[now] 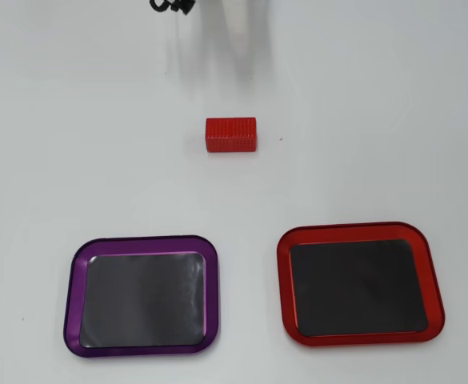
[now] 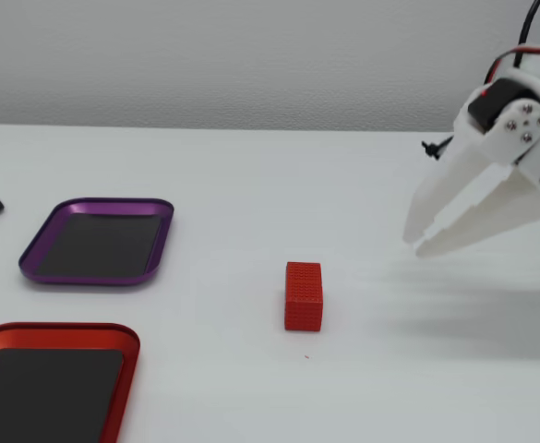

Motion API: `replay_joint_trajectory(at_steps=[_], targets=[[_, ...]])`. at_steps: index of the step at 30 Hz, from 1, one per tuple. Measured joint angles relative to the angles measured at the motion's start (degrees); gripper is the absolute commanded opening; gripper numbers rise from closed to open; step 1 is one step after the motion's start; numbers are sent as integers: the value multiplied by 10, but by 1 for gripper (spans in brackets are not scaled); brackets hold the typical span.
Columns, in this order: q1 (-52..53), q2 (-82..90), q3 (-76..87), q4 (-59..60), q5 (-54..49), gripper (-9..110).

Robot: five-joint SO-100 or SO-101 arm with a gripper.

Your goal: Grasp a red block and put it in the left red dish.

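Hovering empty above the worktop (image 2: 251, 185) with its fingers shut, the tool (image 2: 413, 242) hasn't grasped the red block (image 2: 304, 295), which sits well apart from the red dish (image 2: 113, 337); everything remains.

The pincer (image 1: 240, 48) is seen as a blurred white shape at the top edge; its fingers are shut. The red block (image 1: 231, 134) lies just below it on the white table (image 1: 394, 120). Well below, a purple tray (image 1: 142, 295) and a red dish (image 1: 359, 283) are set side by side.
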Motion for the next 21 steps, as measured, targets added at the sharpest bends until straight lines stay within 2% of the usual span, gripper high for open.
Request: replay_joint_trajectory(at_steps=[5, 14, 21], targets=[[2, -109, -99, -7, 0, 2], [1, -511, -295, -21, -1, 19], [1, -714, -351, -29, -1, 26]])
